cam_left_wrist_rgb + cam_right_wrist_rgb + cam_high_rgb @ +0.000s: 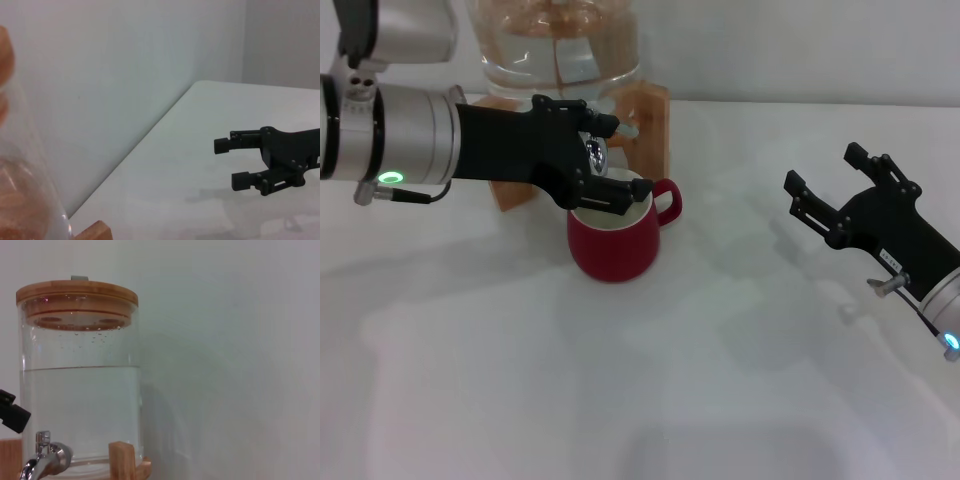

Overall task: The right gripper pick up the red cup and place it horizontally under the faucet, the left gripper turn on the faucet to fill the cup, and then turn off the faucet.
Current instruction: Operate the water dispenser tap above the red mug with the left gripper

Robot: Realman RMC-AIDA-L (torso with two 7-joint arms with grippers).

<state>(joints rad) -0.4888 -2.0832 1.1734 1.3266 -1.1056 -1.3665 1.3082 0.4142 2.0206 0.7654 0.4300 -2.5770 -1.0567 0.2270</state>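
Note:
The red cup (613, 243) stands upright on the white table, its cream inside showing and its handle pointing right. Just above its rim sits the chrome faucet (597, 152), also seen low in the right wrist view (46, 460). My left gripper (630, 158) reaches in from the left with its fingers spread apart, one above and one below the faucet, the lower one over the cup's mouth. My right gripper (822, 167) hovers open and empty well to the right of the cup; the left wrist view shows it too (229, 163).
The faucet belongs to a glass water jar (80, 390) with a bamboo lid (77, 296), resting on a wooden stand (650, 120) at the back of the table. A pale wall (125, 75) runs behind it.

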